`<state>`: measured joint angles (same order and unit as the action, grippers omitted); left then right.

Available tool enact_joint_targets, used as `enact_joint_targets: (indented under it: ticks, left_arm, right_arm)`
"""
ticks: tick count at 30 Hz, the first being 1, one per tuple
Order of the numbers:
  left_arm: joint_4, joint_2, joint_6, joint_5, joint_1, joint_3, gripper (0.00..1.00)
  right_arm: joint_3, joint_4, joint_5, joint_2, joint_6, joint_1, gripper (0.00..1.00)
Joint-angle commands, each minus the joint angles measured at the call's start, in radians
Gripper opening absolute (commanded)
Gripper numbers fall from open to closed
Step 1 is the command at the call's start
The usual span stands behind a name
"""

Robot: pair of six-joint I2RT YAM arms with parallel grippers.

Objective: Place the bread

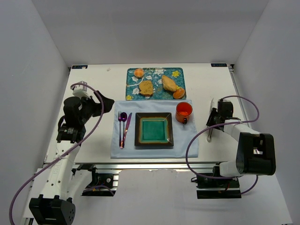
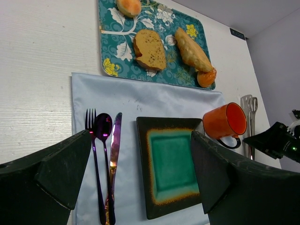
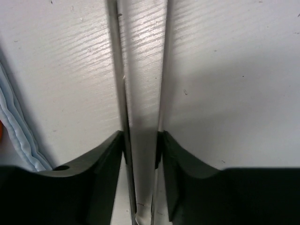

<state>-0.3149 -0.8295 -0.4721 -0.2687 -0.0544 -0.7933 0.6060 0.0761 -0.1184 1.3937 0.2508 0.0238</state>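
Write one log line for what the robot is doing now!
bread: on tray | plate: empty | left hand: open, holding nothing | right hand: shut on tongs

the left hand hides one near corner of the plate.

A robot lab booth: plain white walls enclose a white tabletop on an aluminium frame, with two cabled arms bolted on.
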Motion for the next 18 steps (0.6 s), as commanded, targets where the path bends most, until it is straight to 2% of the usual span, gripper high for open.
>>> enact_joint_targets:
  ticks: [1, 5, 9, 12, 18]
  left_arm:
    - [0.0, 0.012, -0.003, 0.01, 0.001, -0.001, 0.95]
    - [0.002, 0.012, 0.0, 0.008, 0.001, -0.012, 0.95]
    - [0.01, 0.01, 0.001, 0.003, 0.001, -0.015, 0.95]
    - [0.016, 0.009, 0.0, -0.003, 0.001, -0.02, 0.95]
    - [0.036, -0.002, -0.007, -0.023, 0.001, -0.023, 0.95]
  right_arm:
    - [-0.008, 0.004, -0.003, -0.021, -0.022, 0.001, 0.4]
    - [0.043, 0.011, 0.009, -0.053, -0.08, 0.001, 0.21]
    - [0.112, 0.024, 0.058, -0.073, -0.175, 0.001, 0.16]
    - [0.176, 0.034, 0.108, -0.09, -0.246, 0.001, 0.15]
    - [0.277, 0.068, 0.256, -0.093, -0.349, 0.001, 0.29]
